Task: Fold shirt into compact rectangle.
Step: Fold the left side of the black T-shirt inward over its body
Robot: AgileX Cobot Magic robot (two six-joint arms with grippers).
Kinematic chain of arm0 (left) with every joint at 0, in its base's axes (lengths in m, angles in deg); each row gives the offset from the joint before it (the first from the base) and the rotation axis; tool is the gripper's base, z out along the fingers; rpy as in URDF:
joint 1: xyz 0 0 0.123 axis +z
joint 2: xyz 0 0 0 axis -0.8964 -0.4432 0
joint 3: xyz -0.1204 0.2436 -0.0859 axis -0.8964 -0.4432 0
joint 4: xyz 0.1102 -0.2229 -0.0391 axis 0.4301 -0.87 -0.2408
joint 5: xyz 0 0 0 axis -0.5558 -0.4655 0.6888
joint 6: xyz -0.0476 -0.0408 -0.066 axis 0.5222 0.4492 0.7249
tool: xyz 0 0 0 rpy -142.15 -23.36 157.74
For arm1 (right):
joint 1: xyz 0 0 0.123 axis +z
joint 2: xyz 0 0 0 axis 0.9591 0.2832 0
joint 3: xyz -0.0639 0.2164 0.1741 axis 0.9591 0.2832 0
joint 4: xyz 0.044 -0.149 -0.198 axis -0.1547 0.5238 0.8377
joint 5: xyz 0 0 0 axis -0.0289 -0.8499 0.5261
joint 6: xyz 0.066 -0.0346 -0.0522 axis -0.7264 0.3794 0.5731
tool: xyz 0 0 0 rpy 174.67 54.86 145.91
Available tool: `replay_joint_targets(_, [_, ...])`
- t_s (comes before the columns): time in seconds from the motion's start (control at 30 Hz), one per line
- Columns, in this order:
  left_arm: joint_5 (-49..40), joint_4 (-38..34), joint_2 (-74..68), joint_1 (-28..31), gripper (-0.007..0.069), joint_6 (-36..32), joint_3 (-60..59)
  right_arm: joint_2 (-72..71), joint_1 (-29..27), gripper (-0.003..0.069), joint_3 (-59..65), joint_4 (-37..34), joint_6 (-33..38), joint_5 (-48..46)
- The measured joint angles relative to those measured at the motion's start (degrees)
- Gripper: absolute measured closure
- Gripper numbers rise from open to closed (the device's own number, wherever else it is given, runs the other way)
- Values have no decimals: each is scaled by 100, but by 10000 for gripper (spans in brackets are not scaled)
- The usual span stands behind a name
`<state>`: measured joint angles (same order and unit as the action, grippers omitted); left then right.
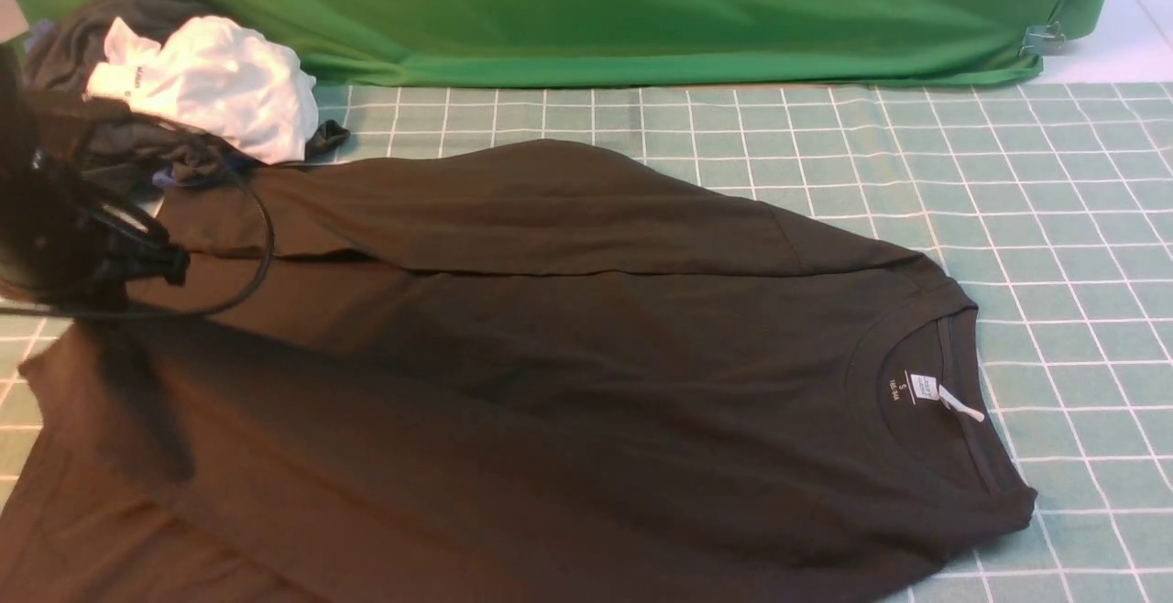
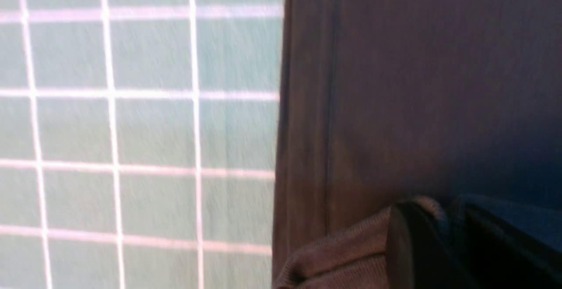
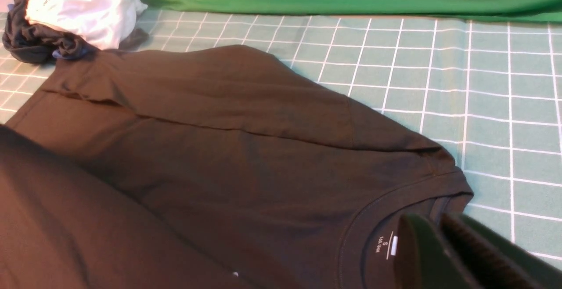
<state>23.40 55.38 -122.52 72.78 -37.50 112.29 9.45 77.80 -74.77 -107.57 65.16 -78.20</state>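
Got shirt (image 1: 605, 337) pinched at sleeve cuff in left gripper (image 2: 434, 221), nearer there; running lengthwise rightward to collar (image 1: 866, 383). Tips together on right gripper (image 3: 432, 225), can't tell if gripping tbh.

The dark shirt's (image 1: 596, 337) inner neck (image 1: 926, 438) reads "S" (image 3: 385, 243) and "165/84A" (image 3: 379, 244).

The dark brown-black shirt (image 1: 586, 337) lies spread on the tabletop, its collar well apart from the left tool (image 1: 151, 264). Near that tool the cloth is lifted and pinched; beyond it, a sleeve lies folded lengthwise along the body.
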Motion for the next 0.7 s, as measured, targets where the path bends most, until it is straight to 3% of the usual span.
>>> replay_joint_targets(0.53, [602, 152, -410, 0, 566, -17, 373, 0, 0, 600, 0, 0, -64, -7])
replay_joint_targets(0.7, [666, 220, -431, 0, 471, 37, 373, 21, 0, 600, 0, 0, -185, -103])
